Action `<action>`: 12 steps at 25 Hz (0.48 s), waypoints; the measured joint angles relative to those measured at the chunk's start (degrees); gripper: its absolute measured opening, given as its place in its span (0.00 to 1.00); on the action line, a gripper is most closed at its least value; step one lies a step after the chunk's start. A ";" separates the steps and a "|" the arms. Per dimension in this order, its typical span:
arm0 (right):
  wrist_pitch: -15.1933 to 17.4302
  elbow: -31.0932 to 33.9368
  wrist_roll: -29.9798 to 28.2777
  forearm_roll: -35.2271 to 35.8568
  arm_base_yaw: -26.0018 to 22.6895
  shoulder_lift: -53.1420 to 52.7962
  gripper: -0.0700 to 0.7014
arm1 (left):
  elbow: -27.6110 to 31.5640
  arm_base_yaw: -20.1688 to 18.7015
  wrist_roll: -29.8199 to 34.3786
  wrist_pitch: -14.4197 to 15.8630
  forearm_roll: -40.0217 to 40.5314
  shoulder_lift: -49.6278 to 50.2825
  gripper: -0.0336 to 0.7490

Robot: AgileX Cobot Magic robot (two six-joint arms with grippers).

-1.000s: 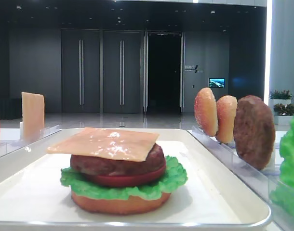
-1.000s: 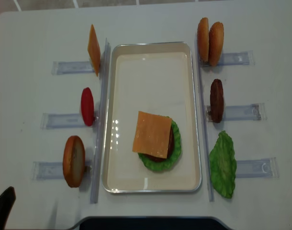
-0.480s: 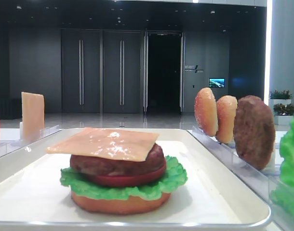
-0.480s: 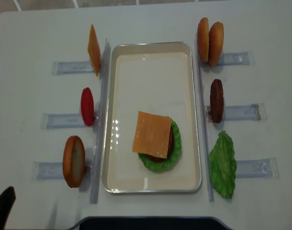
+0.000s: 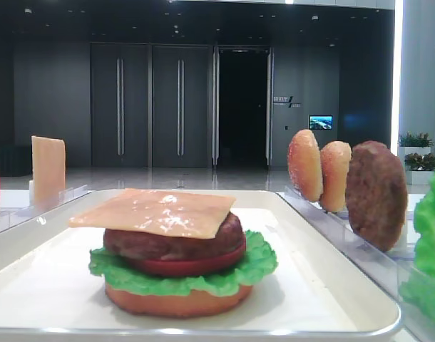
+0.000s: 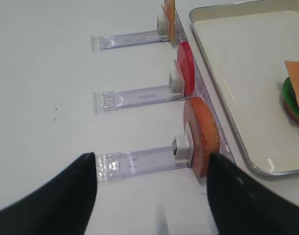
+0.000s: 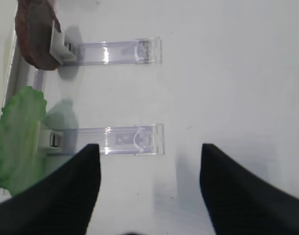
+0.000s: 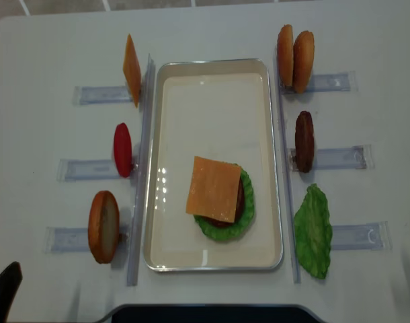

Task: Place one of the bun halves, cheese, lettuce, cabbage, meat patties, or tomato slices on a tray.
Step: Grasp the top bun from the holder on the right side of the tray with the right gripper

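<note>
Only the right arm has moved since a second ago: the stack, the racks and the left arm sit where they were. Both claws stand open and empty; the right claw (image 7: 145, 191) hangs over bare worktop (image 7: 228, 88) outside the tray, its dark fingers (image 7: 66, 196) spread either side of the clear slotted rack (image 7: 132, 139) that props the spare lettuce leaf (image 7: 17, 139), and the left claw (image 6: 152, 196) hovers likewise, straddling the rack (image 6: 139, 161) that holds the sesame-speckled top bun half (image 6: 201, 134) on edge just beside the tray's left rim. The ingredients stand upright in their racks, probably so that open fingers can close on a thin edge rather than scrape a flat piece off the surface. On the cream tray (image 8: 212, 101) the burger sits toward the near end: smooth bottom bun (image 5: 178, 303), lettuce (image 5: 257, 260), tomato slice (image 5: 182, 265), meat patty (image 5: 167, 242) and cheese slice (image 5: 153, 212) on top, so I judge the top bun half to be the likely next piece. Left of the tray also stand a tomato slice (image 8: 122, 149) and a cheese slice (image 8: 131, 69); right of it, two bun halves (image 8: 294, 58) and a patty (image 8: 304, 141). Only the low front view shows the stack's layers, since from overhead the cheese hides them; only the overhead view shows every rack's place around the tray.
</note>
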 joint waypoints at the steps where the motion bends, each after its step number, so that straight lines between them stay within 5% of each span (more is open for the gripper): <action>1: -0.06 -1.06 0.00 0.00 0.00 2.84 0.67 | 0.00 0.00 0.00 0.00 0.00 0.00 0.73; 12: 1.39 -21.97 -0.07 0.05 0.00 31.47 0.67 | 0.00 0.00 0.00 0.00 0.00 0.00 0.73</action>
